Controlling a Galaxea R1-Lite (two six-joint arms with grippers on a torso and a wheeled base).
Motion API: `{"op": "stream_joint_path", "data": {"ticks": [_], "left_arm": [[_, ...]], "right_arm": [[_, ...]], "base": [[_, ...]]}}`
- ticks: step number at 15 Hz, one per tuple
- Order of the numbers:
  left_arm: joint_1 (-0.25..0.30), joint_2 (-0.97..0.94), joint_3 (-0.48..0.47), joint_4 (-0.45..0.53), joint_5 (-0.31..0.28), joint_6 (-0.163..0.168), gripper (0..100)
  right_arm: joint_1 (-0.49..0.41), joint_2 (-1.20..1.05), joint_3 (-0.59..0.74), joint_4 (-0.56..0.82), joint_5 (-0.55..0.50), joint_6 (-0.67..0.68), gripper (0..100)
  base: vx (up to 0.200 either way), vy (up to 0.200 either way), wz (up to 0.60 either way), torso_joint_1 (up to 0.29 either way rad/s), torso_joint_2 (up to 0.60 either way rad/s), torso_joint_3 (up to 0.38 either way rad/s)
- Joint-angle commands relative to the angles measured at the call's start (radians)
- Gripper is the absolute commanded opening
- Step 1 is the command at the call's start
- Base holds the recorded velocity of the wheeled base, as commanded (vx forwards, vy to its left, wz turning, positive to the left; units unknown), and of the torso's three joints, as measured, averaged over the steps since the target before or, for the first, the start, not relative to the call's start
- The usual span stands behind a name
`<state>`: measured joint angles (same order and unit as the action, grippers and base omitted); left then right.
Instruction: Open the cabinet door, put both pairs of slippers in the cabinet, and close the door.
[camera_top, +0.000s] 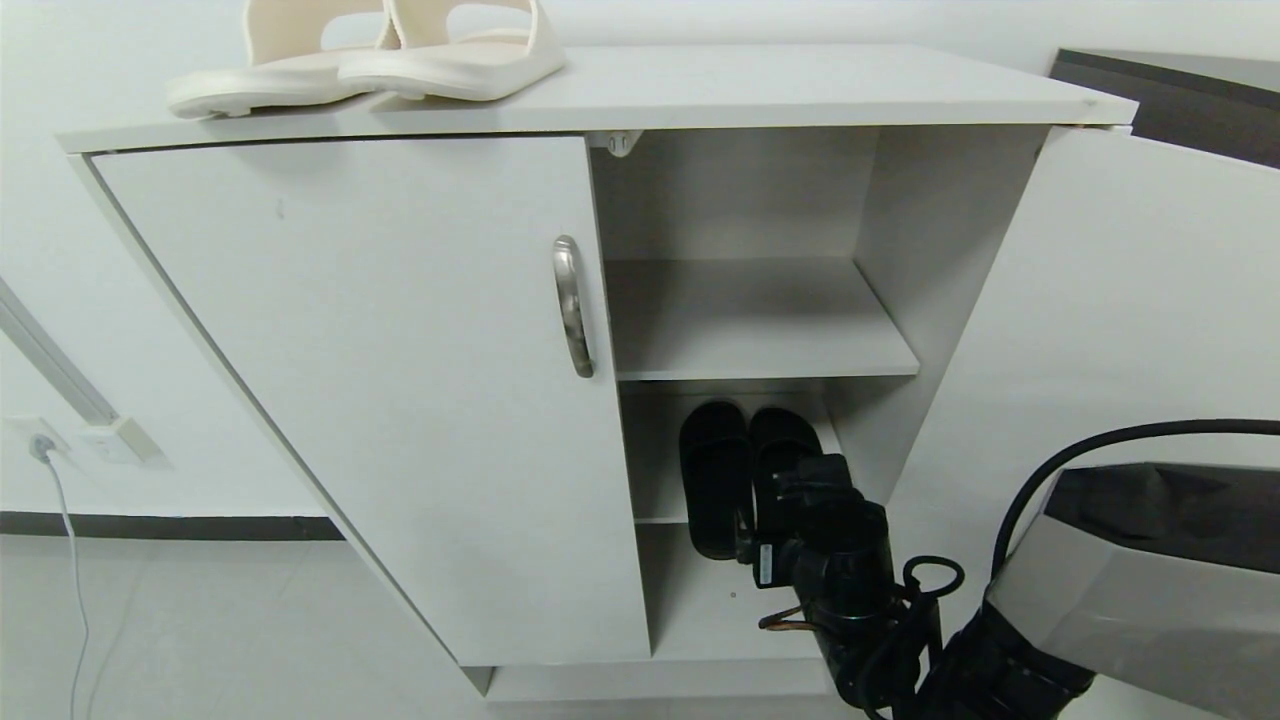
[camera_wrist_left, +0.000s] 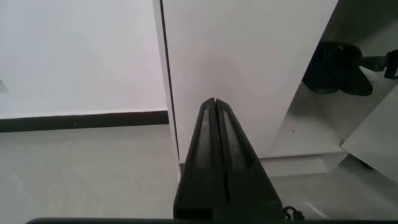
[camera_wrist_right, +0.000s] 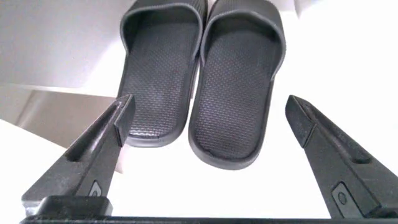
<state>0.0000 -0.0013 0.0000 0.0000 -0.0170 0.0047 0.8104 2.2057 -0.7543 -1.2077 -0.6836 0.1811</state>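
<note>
The white cabinet (camera_top: 350, 400) has its right door (camera_top: 1120, 320) swung open and its left door shut. A pair of black slippers (camera_top: 735, 470) lies side by side on the lower shelf; in the right wrist view the black slippers (camera_wrist_right: 199, 81) rest just beyond the fingertips. My right gripper (camera_wrist_right: 208, 121) is open, at the heels of the pair, holding nothing; it is in front of the lower shelf (camera_top: 815, 480). A pair of cream slippers (camera_top: 380, 60) sits on the cabinet top at the left. My left gripper (camera_wrist_left: 215, 102) is shut and empty, low in front of the left door.
The middle shelf (camera_top: 750, 320) holds nothing. A metal handle (camera_top: 572, 305) runs down the left door's edge. A wall socket with a cable (camera_top: 45, 450) is at the left, above grey floor (camera_wrist_left: 87, 168).
</note>
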Motion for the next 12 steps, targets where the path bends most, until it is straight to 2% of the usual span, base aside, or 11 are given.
{"op": "stream_joint_path", "data": {"ticks": [1, 4, 12], "left_arm": [[0.000, 0.001, 0.000, 0.000, 0.000, 0.000, 0], [0.000, 0.001, 0.000, 0.000, 0.000, 0.000, 0], [0.000, 0.001, 0.000, 0.000, 0.000, -0.003, 0]], "right_arm": [[0.003, -0.014, 0.003, 0.000, 0.001, 0.000, 100], [0.004, -0.012, 0.004, -0.001, -0.001, 0.000, 100], [0.006, -0.012, 0.006, -0.001, 0.001, 0.000, 100]], "base": [[0.000, 0.000, 0.00, 0.000, 0.00, 0.000], [0.000, 0.000, 0.00, 0.000, 0.00, 0.000], [-0.200, 0.000, 0.00, 0.003, 0.00, 0.002]]}}
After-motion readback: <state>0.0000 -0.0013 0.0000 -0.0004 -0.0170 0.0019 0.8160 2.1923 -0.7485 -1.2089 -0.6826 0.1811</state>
